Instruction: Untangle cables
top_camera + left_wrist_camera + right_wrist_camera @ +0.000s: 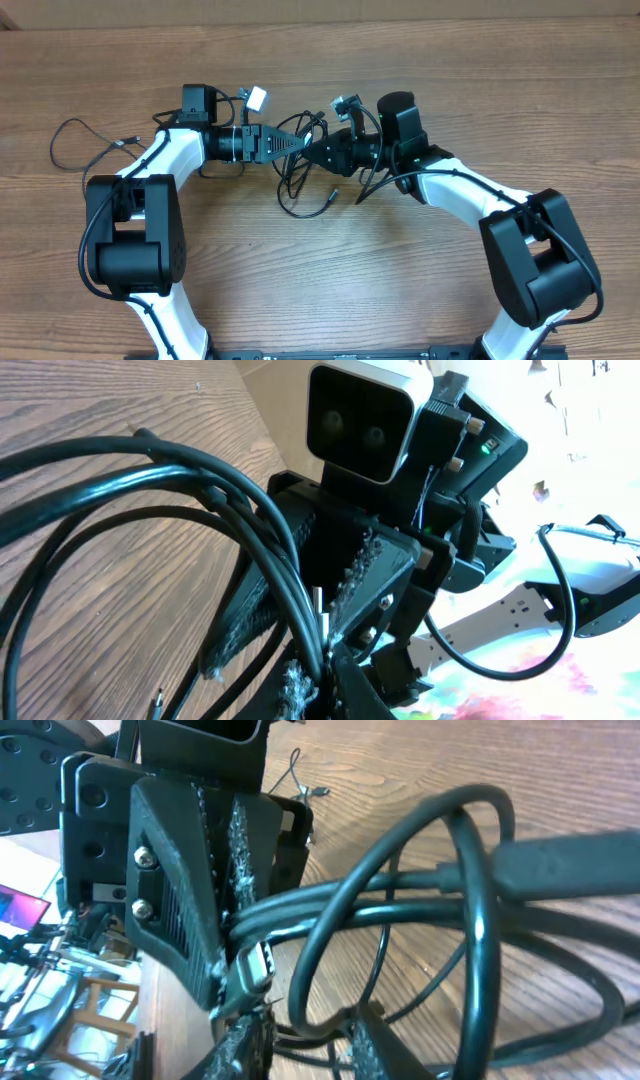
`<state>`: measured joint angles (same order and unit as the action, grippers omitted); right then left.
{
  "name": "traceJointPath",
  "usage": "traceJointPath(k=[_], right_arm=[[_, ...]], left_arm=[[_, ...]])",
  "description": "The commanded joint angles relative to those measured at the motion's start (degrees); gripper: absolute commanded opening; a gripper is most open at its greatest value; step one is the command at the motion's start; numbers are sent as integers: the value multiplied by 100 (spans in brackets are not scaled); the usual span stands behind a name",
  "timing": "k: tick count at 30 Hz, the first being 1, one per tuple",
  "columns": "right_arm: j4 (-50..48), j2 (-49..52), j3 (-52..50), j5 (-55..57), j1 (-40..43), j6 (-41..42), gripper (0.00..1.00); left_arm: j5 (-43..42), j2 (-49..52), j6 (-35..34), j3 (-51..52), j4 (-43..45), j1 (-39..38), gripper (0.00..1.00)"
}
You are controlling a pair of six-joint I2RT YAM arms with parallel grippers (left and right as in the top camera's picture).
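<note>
My left gripper (pixel 297 143) is clamping tight on the cables (pixel 293 192) bunching at the middle of the table (pixel 420 300), loops trailing toward my bases, while my right gripper (pixel 314 149) is straddling the same strands nose to nose, and I cannot tell whether it is pinching.

Black cables (pixel 100 457) loop over the wooden bench (pixel 100 400) and cross the right arm's fingers (pixel 370 575), whose grey wrist camera (pixel 365 420) faces in. Above the bench, the left fingers (pixel 295 698) seem closed on the bundle.
</note>
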<state>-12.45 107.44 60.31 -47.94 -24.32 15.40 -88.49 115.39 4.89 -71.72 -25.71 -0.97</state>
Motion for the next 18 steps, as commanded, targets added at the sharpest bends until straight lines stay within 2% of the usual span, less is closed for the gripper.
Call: traceJointPath(k=[1, 8, 13, 18], right_arm=[[-79, 7, -31, 393, -48, 170, 23], [-208, 7, -31, 706, -72, 568, 20], [-118, 7, -31, 846, -146, 649, 6], [79, 7, -31, 378, -37, 863, 4]], left_arm=[[-214, -195, 22, -105, 17, 22, 9], [-214, -195, 20, -105, 20, 22, 9], [-210, -195, 26, -105, 24, 22, 9], [529, -195, 26, -105, 20, 22, 7]])
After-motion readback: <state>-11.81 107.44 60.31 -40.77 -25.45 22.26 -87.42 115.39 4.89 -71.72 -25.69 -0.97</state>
